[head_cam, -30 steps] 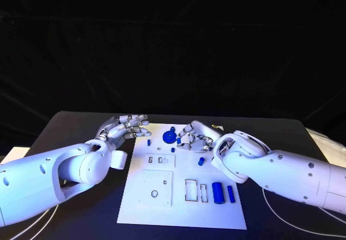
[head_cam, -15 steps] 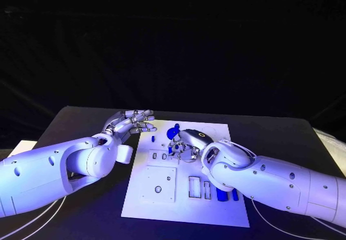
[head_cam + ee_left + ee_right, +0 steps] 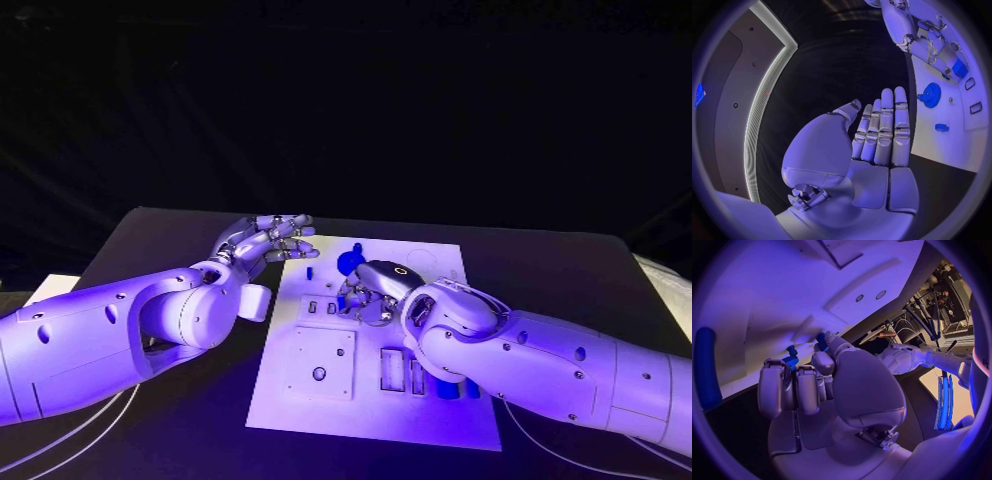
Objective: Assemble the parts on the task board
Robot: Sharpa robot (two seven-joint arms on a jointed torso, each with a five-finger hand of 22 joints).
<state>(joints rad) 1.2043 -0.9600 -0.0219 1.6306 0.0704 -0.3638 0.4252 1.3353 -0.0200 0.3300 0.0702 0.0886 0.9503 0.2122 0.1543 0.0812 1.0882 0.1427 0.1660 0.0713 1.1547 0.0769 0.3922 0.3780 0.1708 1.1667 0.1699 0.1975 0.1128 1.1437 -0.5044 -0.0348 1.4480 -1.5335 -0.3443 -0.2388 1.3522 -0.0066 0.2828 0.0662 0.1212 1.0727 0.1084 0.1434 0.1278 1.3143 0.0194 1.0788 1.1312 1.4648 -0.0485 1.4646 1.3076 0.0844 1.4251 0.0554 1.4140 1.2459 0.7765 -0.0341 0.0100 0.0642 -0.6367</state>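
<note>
Right now my right hand (image 3: 372,293) pinches a small blue part (image 3: 791,360) over the task board (image 3: 372,412), near the blue gear (image 3: 348,263). Left hand (image 3: 271,240) is spread beside the board. Risk: part tilts w/ a loose pinch, misses its slot.

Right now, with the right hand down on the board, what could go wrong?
1. The right hand pinches a small blue part at its fingertips; the grip looks slight, so it may slip or tilt.
2. The blue gear stands just beyond that hand and could get knocked.
3. The left hand hovers open at the board's edge, not steadying it.
</note>
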